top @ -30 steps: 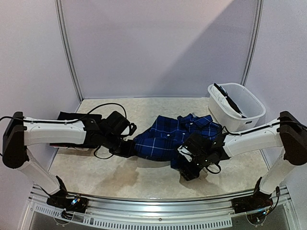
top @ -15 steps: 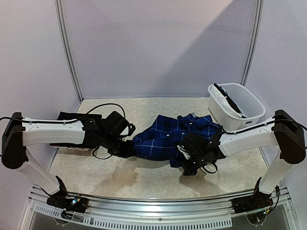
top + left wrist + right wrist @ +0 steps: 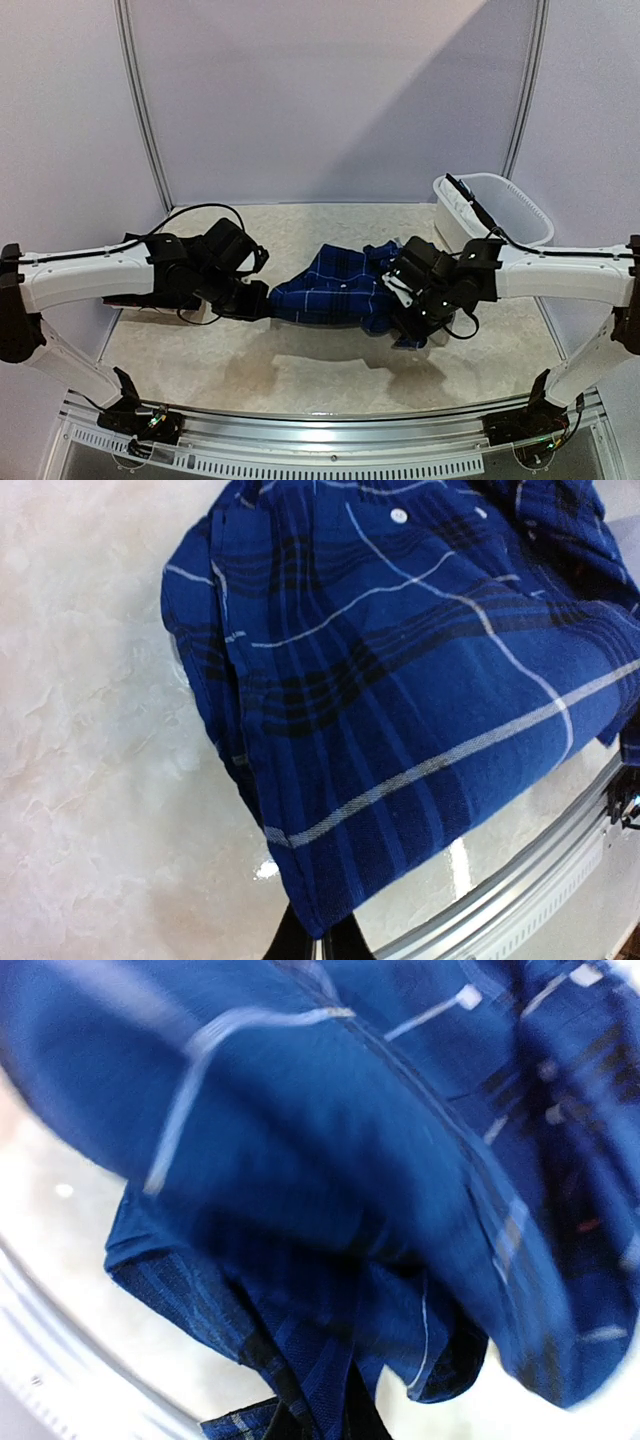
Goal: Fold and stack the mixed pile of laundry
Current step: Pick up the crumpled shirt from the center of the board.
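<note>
While the left gripper [image 3: 258, 299] and right gripper [image 3: 408, 312] each clamp an edge of the blue plaid shirt [image 3: 335, 295], slung above the table's [image 3: 300, 375] middle, they should pull evenly toward 9 and 3 o'clock so it spreads flat.

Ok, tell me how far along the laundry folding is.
Done: a folded black garment lies at the left. In hand: the blue plaid shirt is pinched by left gripper and right gripper, held off the table, not folded. Left: folding it, possibly also the dark item in the white basket.

Marbled beige table [image 3: 300, 372]: white basket [image 3: 452, 216] far right, black garment [image 3: 140, 301] left.
</note>
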